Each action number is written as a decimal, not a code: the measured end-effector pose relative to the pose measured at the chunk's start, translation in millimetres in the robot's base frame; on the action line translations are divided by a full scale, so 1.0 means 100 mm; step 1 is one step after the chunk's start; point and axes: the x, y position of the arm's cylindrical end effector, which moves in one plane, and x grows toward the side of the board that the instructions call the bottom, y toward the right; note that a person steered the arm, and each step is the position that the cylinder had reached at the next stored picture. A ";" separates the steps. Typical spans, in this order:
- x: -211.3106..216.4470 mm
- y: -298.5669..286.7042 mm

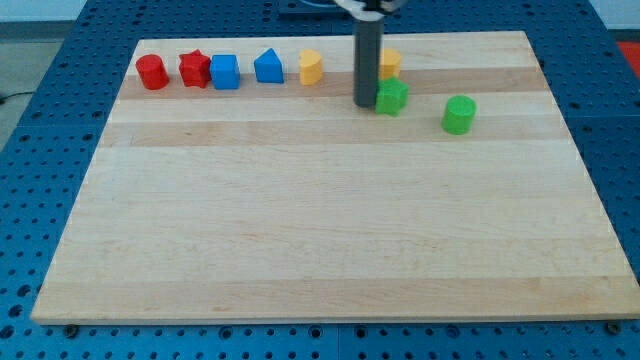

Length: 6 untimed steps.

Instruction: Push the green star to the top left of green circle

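The green star (392, 97) lies near the view's top, right of centre on the wooden board (320, 220). The green circle (459, 115) stands to its right and slightly lower, a short gap apart. My tip (365, 103) rests on the board right against the green star's left side. The dark rod rises from there to the view's top edge.
A row of blocks runs along the board's top: a red circle (152, 72), a red star (194, 69), a blue cube (225, 72), a blue house-shaped block (268, 67), a yellow block (311, 67). Another yellow block (389, 63) sits behind the rod.
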 end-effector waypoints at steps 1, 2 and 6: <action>-0.03 0.00; -0.15 -0.16; 0.22 0.72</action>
